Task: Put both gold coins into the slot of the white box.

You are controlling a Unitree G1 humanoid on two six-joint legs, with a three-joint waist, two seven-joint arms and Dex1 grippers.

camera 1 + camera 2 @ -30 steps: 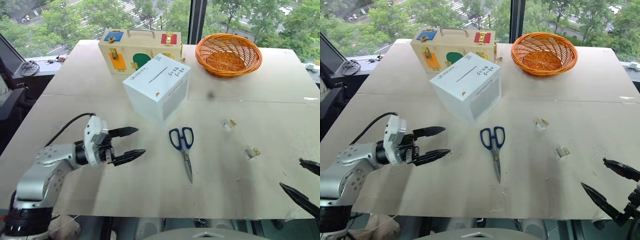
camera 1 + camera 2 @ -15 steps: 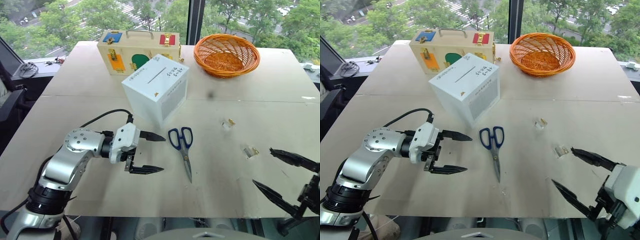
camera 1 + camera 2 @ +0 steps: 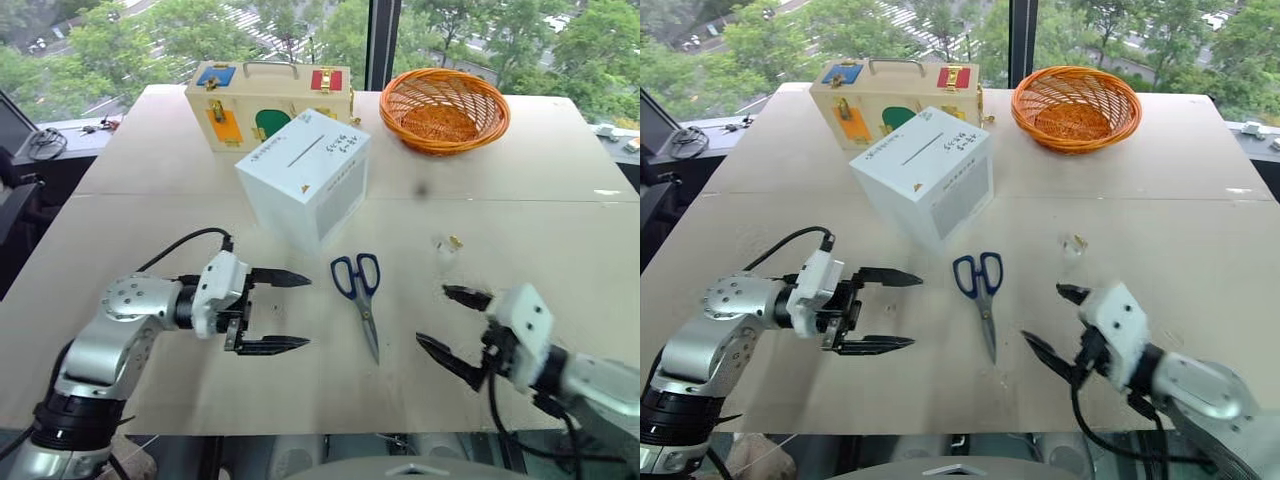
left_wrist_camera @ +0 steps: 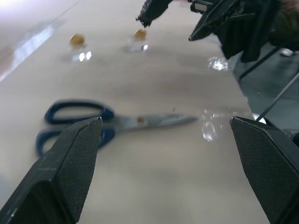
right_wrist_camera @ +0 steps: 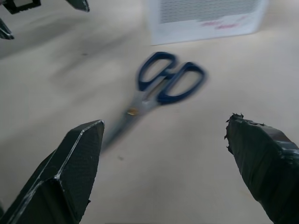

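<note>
Both gold coins still lay loose on the desk (image 3: 560,215), neither yet in the white box (image 3: 303,177). Taking the blue-handled scissors (image 3: 360,295) as the landmark, the far coin (image 3: 456,241) sat beyond and to the right of the handle loops, just beside a small clear plastic block (image 3: 444,250). In the left wrist view a second coin (image 4: 140,33) showed beside the first, each by its own clear block; in the head views it could not be made out and probably lay behind the right arm.

The right hand (image 3: 452,330) hovered just right of the scissors' blade, its two black fingers spread wide and holding nothing, pointing toward the scissors. The left hand (image 3: 272,312) hung on the other side of the scissors, equally wide and empty, fingers pointing toward the blade.

By my reading, the right hand was the nearer one: the coins lay on its side of the scissors, while the left would have to reach across them. The box stood beyond the scissors' handles and slightly left, slot on top running along its long axis.
</note>
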